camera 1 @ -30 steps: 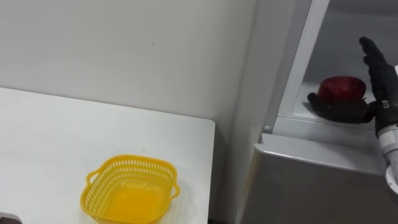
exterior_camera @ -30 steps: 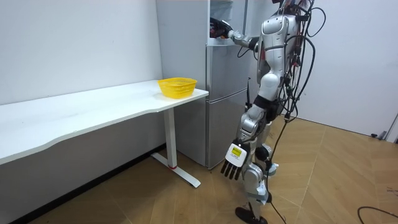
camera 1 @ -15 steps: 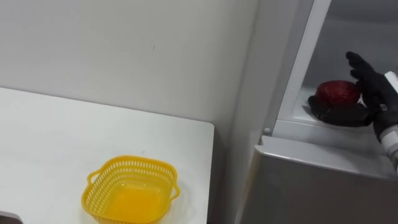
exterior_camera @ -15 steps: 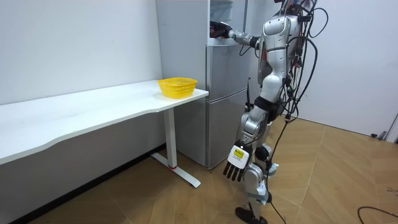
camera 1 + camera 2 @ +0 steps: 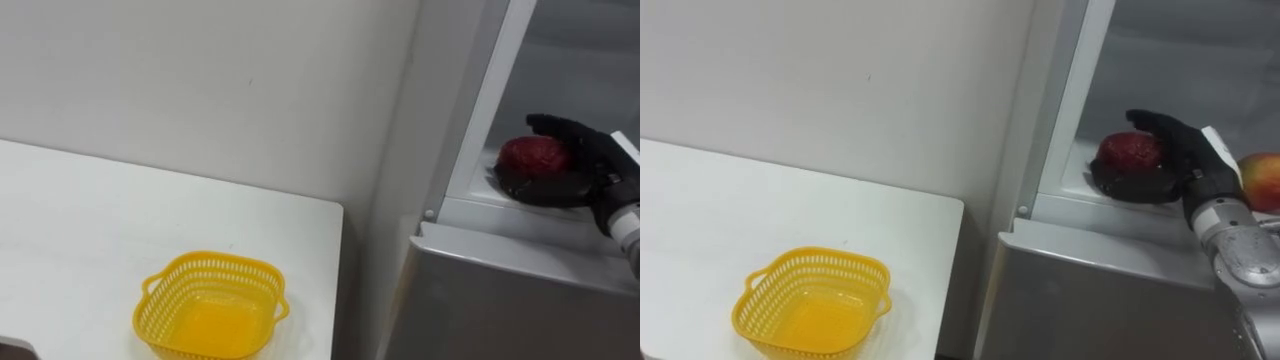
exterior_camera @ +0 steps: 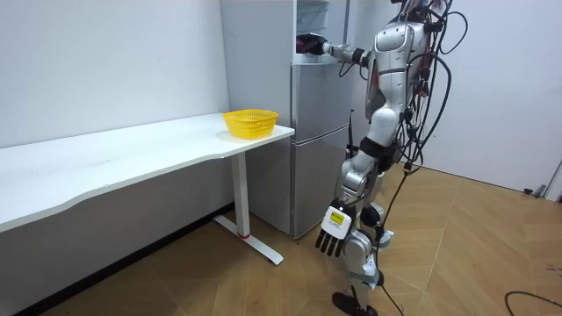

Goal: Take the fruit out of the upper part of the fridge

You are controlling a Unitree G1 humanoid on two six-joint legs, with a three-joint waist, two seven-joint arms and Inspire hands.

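Your right hand has its fingers curled over the top of the red fruit, the tips pointing left above it. The thumb is under the fruit, but treat the hold as unproven. The fruit sits directly under the fingers and a little to their left. It is round, with no long axis to favour, and has the black thumb just below it. Right of the fingers, beside the wrist, lies a second fruit, clear of the grip. All this is inside the upper fridge compartment, so the pull-out likely goes up, then back over the sill. Well below and left of the fingers waits the yellow basket on the white table. Your left hand hangs slack-fingered by the thigh.
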